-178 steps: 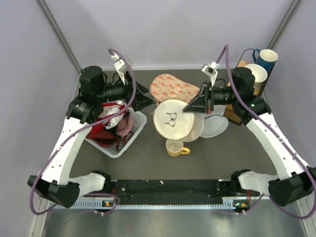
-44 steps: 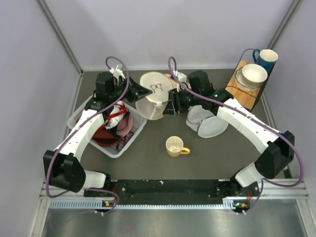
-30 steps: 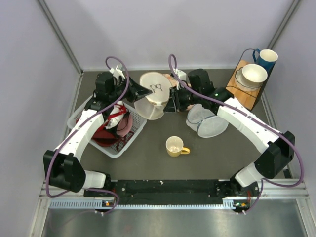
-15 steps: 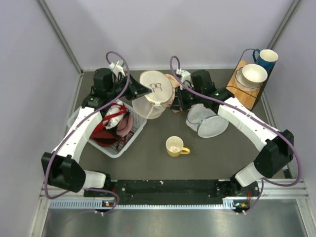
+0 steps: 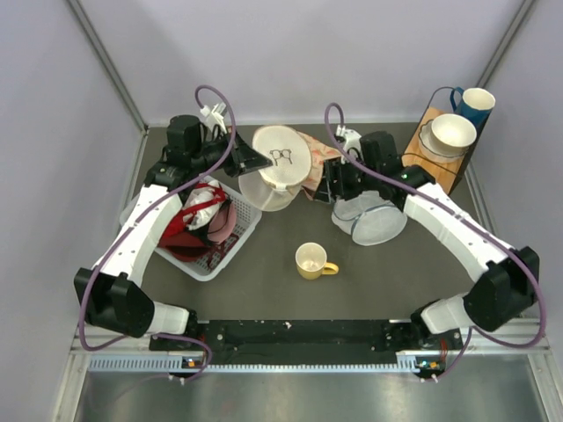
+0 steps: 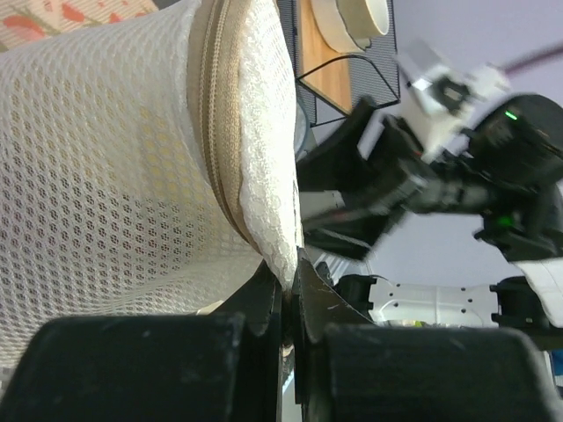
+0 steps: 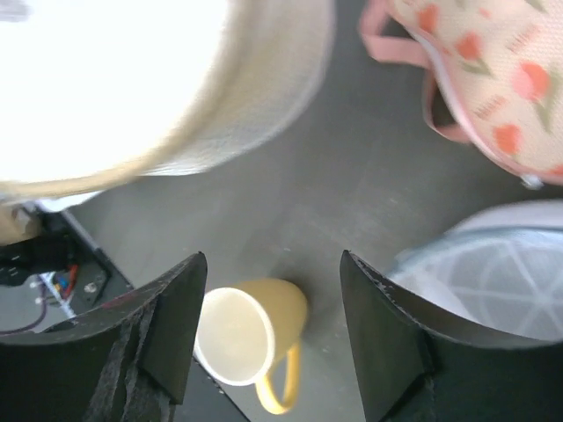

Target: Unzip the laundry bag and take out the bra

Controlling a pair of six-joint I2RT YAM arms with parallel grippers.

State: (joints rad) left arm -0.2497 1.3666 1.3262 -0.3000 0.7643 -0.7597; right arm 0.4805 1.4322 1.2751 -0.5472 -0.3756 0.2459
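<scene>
The laundry bag (image 5: 280, 165), a cream-white mesh dome with a small black mark on top, hangs tilted above the table at the back middle. My left gripper (image 5: 255, 161) is shut on its rim. In the left wrist view the jaws (image 6: 290, 264) pinch the lacy edge just below the tan zipper (image 6: 215, 132), and the zipper looks closed there. My right gripper (image 5: 329, 185) is open beside the bag's right side, touching nothing. In the right wrist view the bag (image 7: 176, 79) is a blur at top left, apart from the gripper (image 7: 273, 264). The bra is hidden.
A yellow mug (image 5: 312, 260) stands mid-table, below my right fingers (image 7: 176, 325). A bluish-grey mesh pouch (image 5: 369, 220) lies under the right arm, a pink patterned pouch (image 5: 318, 149) behind the bag. A white basket (image 5: 230, 251) of red and pink garments is left; a rack with bowl and cup (image 5: 450, 132) back right.
My right gripper has opened and drawn back to the right, away from the bag's side. The left gripper now holds the bag up by its rim, and the bag has shifted slightly.
</scene>
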